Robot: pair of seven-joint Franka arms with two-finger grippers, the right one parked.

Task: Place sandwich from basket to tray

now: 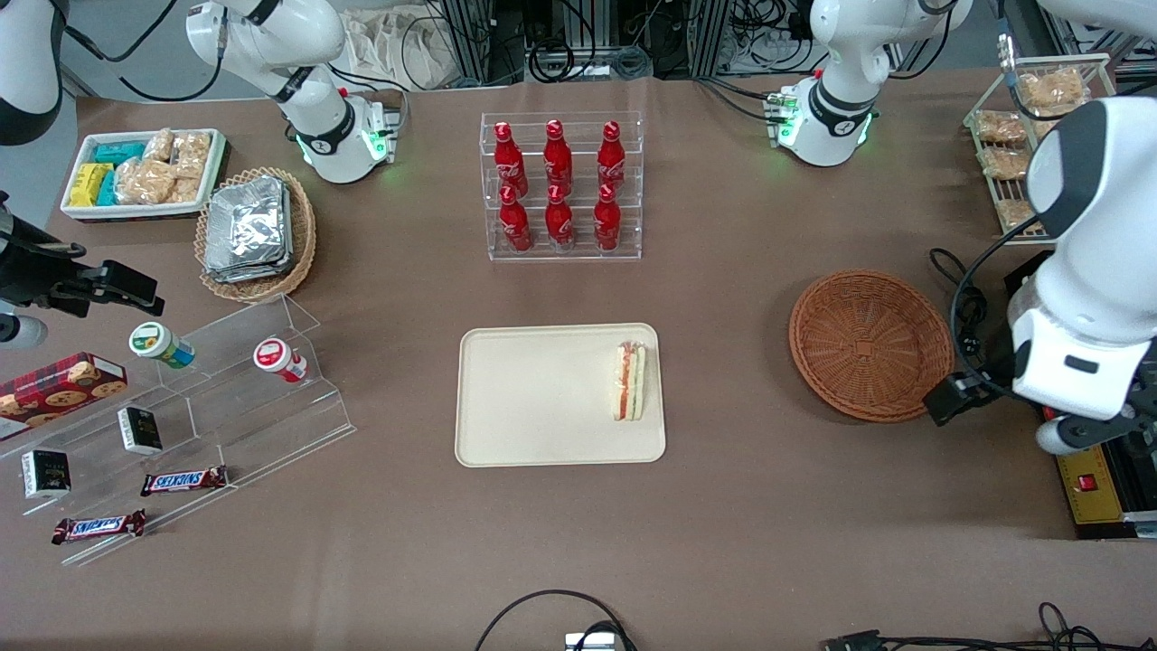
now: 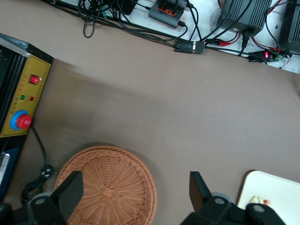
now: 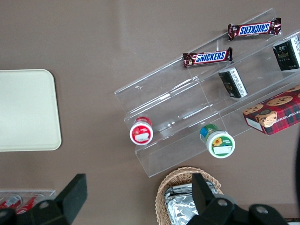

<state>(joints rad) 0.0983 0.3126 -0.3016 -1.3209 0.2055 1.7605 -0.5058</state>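
Brown tabletop holds Snickers bars (image 1: pixel 183 480); open pincer (image 2: pixel 133 190) hovers above basket (image 2: pixel 112 187).

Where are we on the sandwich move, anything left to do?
It looks done. The sandwich lies on the tray, near the edge closest to the basket, which is empty. The gripper is open, holds nothing, and hovers above the table beside the basket. Nothing appears left except perhaps parking the arm.
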